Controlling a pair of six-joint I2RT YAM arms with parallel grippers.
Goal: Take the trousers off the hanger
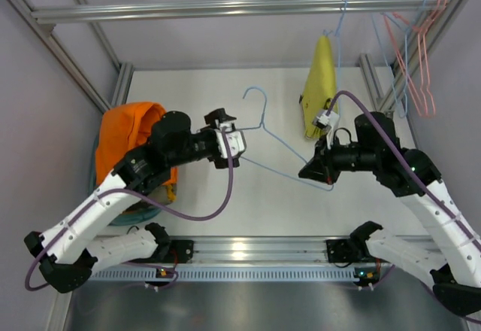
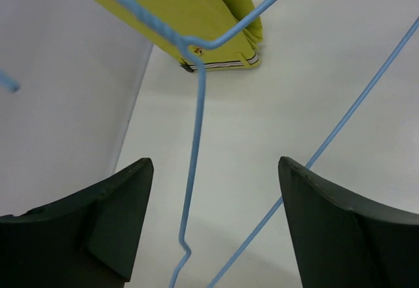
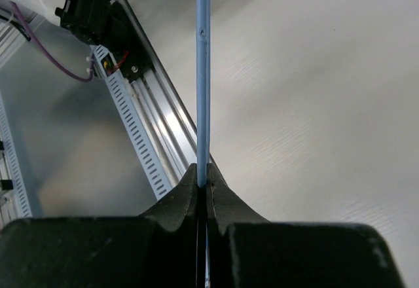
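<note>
The orange trousers (image 1: 128,139) lie bunched at the table's left, over a teal basket rim (image 1: 143,209), apart from the hanger. The light-blue wire hanger (image 1: 263,132) is held bare above the table's middle, hook towards the back. My right gripper (image 1: 310,171) is shut on its sloping right arm near the right corner; the right wrist view shows the wire (image 3: 203,72) pinched at my right gripper (image 3: 203,170). My left gripper (image 1: 229,139) is open at the hanger's left end. In the left wrist view two hanger wires (image 2: 196,137) pass between the spread fingers of my left gripper (image 2: 213,170), touching neither.
Yellow-green trousers (image 1: 319,86) hang on another blue hanger from the overhead rail (image 1: 225,7); they also show in the left wrist view (image 2: 190,6). Pink hangers (image 1: 421,60) and blue hangers (image 1: 391,60) hang at the rail's right end. A slotted rail (image 3: 131,124) runs along the near edge.
</note>
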